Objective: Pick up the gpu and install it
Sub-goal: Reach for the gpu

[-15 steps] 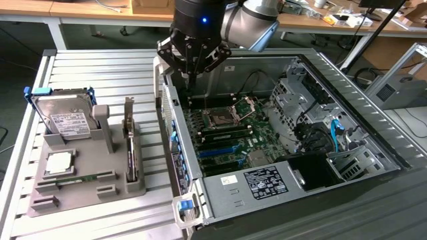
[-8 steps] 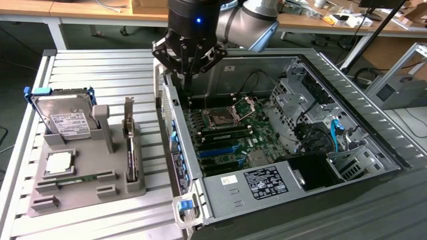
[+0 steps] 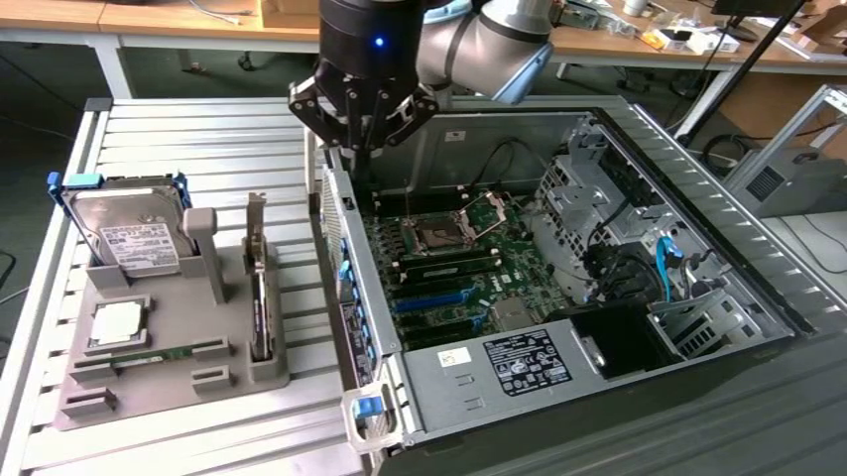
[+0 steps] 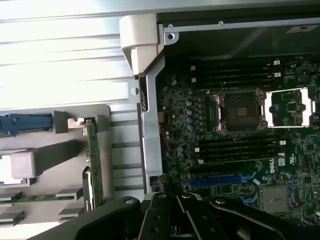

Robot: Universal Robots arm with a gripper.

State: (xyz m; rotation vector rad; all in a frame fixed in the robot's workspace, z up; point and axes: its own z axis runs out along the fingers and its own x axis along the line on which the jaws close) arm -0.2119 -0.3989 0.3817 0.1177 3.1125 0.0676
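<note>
Exterior view puts the tool (image 3: 355, 147) above the far end of the left wall of the open computer case (image 3: 741, 288), its fingers clenched together on nothing. The gpu (image 3: 260, 297) is well apart from it, at about 7 o'clock from the tool, standing on its long edge in a slot of the grey holder (image 3: 159, 392) on the slatted tabletop (image 3: 198, 129). Its silver bracket seems to sit at the card's far end. A hard drive (image 3: 126, 238) leans in the same holder at about 10 o'clock from the card. In the wrist view the tool (image 4: 174, 200) hangs over the case wall, with the gpu (image 4: 93, 165) edge-on in the holder and the motherboard (image 4: 235, 130) with its blue slot (image 4: 217, 179) inside the case. By its look the card should be light and stiff but fragile, a thin board with exposed parts. The safest hold is probably across the free upper edge near mid-length, pinching the 2 flat faces and keeping clear of the contact edge down in the holder.
</note>
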